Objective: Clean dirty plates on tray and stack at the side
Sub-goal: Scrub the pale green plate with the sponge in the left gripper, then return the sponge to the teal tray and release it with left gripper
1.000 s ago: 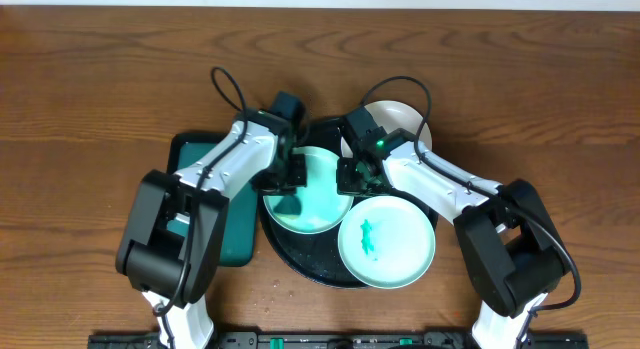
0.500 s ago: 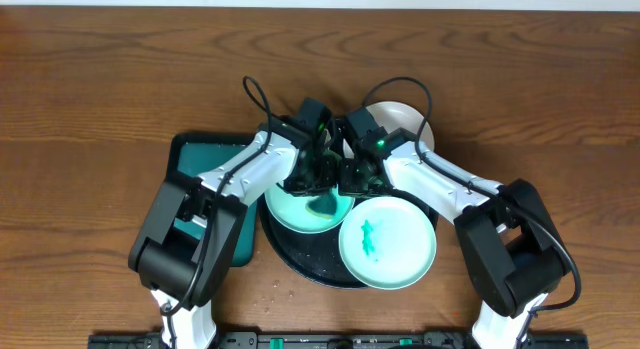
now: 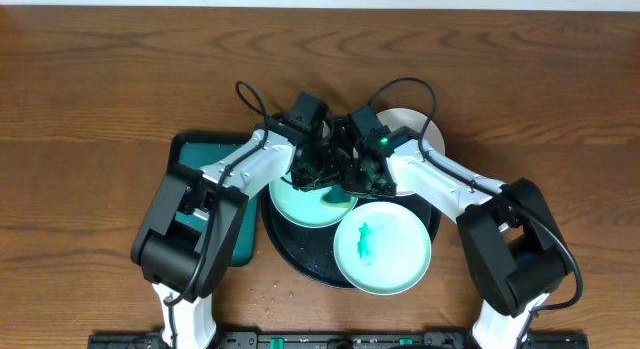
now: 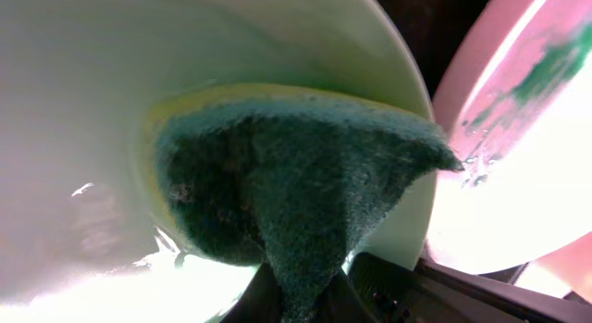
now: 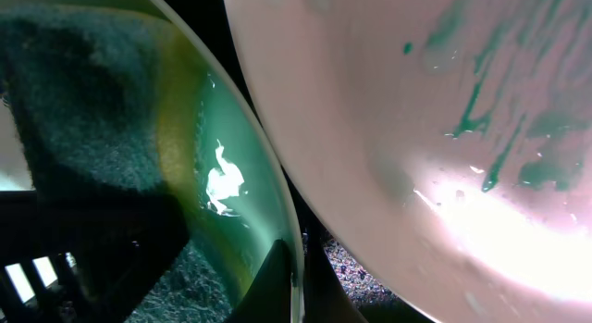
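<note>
Jaws, left: clamped on a green scouring sponge [image 4: 296, 193] with a yellow foam backing, its foam face pressed into the bowl of the held mint-green plate [image 3: 302, 205].
Jaws, right: closed together on that plate's rim at its right edge, steadying it against the sponge; both pairs meet over the middle of the tray.
Held mint-green plate: over the left half of the black round tray [image 3: 295, 257]; no smear shows on the part not covered by the sponge.
Smeared mint-green plate [image 3: 382, 249]: just beside it, at the tray's near right, overhanging the rim; green streak on its face, untouched.
White plate [image 3: 425, 129]: at the tray's far right, largely hidden by the right arm.
Teal rectangular tray [image 3: 245, 239]: left of the black tray, on the wooden desk [image 3: 100, 69].
Step in hand, by judgement: scrubbing the first plate; none is stacked aside yet.
Next move calls for: sweeping the sponge across the whole face, then carrying the plate off to the side without knocking its overhanging neighbour.
</note>
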### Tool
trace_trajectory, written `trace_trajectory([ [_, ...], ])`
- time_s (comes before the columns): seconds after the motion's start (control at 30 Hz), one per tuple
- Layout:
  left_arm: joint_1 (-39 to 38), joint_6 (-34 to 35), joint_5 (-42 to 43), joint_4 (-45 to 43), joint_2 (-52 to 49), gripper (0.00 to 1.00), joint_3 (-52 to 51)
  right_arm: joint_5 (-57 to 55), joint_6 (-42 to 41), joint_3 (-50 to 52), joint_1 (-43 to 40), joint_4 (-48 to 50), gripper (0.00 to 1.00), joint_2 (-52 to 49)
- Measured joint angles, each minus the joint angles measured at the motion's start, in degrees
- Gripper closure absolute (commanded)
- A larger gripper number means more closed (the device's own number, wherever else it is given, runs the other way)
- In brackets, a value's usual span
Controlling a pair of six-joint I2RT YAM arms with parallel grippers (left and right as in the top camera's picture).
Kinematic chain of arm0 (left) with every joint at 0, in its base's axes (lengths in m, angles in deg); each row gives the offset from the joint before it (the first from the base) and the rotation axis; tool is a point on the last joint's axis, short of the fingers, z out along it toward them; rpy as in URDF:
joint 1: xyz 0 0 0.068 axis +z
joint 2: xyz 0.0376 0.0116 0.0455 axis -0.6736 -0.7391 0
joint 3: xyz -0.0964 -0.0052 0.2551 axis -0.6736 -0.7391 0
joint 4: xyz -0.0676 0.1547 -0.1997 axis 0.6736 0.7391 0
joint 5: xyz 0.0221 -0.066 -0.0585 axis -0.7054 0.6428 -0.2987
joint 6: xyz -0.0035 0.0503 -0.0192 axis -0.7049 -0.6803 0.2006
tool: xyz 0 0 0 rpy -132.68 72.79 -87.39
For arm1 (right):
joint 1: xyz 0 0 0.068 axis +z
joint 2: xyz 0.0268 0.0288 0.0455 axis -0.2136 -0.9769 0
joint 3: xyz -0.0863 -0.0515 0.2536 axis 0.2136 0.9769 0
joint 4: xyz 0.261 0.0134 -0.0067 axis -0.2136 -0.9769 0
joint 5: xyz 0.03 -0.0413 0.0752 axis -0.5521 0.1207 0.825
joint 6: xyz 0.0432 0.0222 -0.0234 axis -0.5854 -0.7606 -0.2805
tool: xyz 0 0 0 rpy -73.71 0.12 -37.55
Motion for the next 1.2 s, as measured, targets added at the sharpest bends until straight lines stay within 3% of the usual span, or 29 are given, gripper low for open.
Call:
trace_trajectory([
  [0.53,0.3,-2.7,-28.7,17.7,5.5,0.93,0.4,0.2,0.6,-0.1,0.1,0.7,0.99,0.0],
  [0.97,1.8,-7.2,-33.9,33.6,16.7,0.93,6.2,0.2,1.2,-0.1,0.1,1.0,0.99,0.0],
  [1.2,11.2,-8.3,-34.4,38.9,17.6,0.93,7.1,0.4,3.4,-0.1,0.1,0.7,0.99,0.0],
])
